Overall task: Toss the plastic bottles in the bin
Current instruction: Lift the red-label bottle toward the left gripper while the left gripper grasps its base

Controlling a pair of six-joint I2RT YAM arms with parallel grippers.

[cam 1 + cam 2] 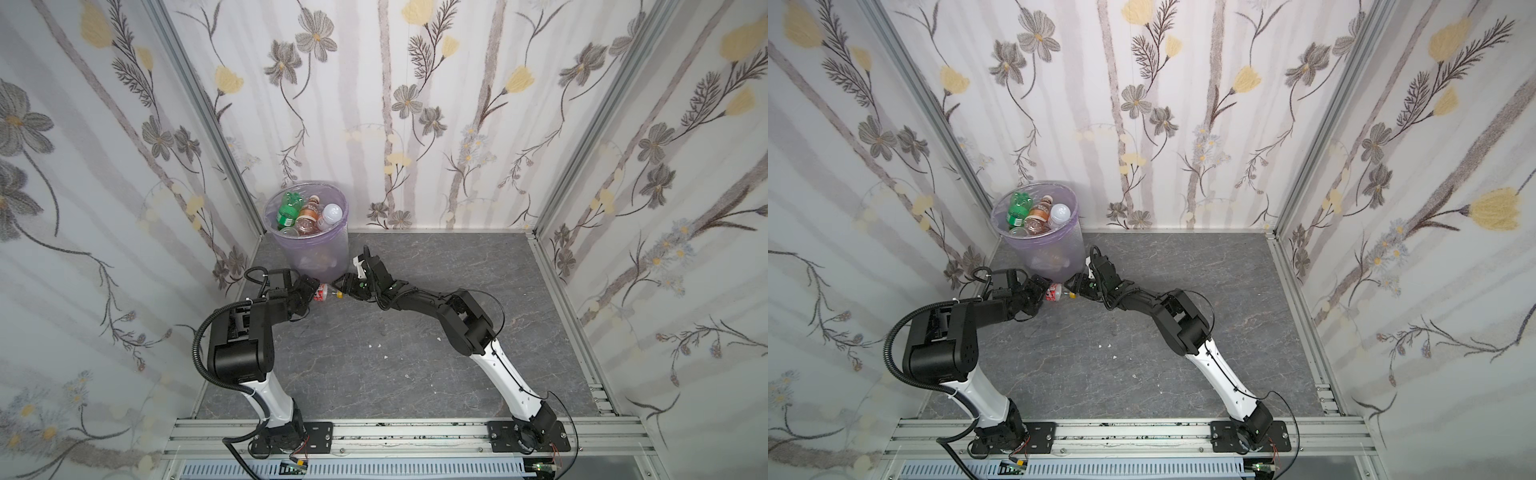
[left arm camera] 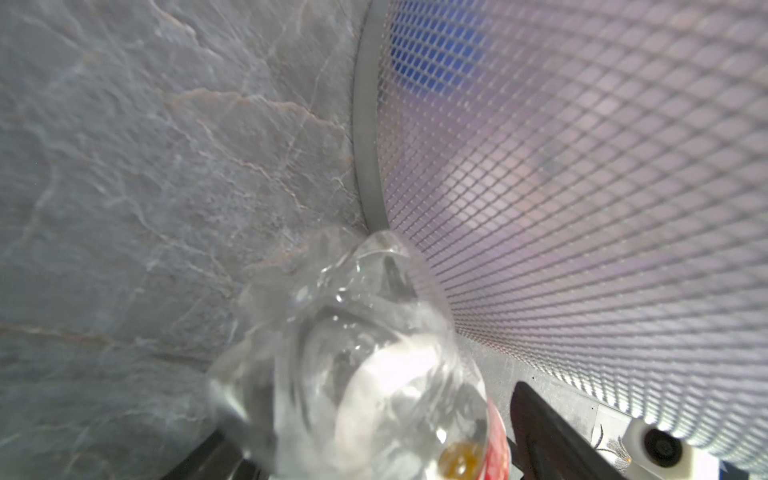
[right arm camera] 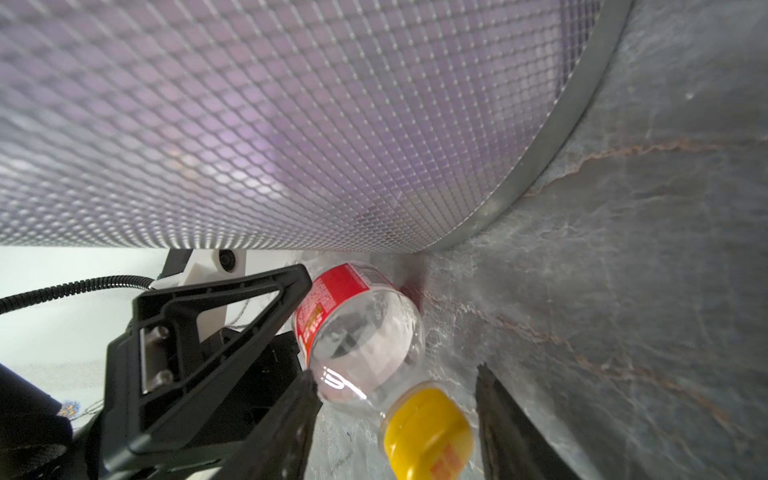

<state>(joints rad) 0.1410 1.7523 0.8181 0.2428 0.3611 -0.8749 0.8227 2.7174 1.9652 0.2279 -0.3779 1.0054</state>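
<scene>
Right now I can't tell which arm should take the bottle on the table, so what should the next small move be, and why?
Probably close the right gripper on the yellow cap. Its jaws stand either side of the cap with a gap showing, and the bottle lies on the table beside the foot of the bin. The left gripper is at the bottle's base, its hold unclear.

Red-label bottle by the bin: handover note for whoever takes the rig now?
Left hand: jaws wide around the base of the red-label bottle; grip unclear.
Right hand: open, straddling its yellow cap.
The bottle lies on the table beside the foot of the bin.
Done: green bottle, brown-label bottle, frosted bottle and others sit in the bin.
To do: this one, the only bottle seen outside.
</scene>
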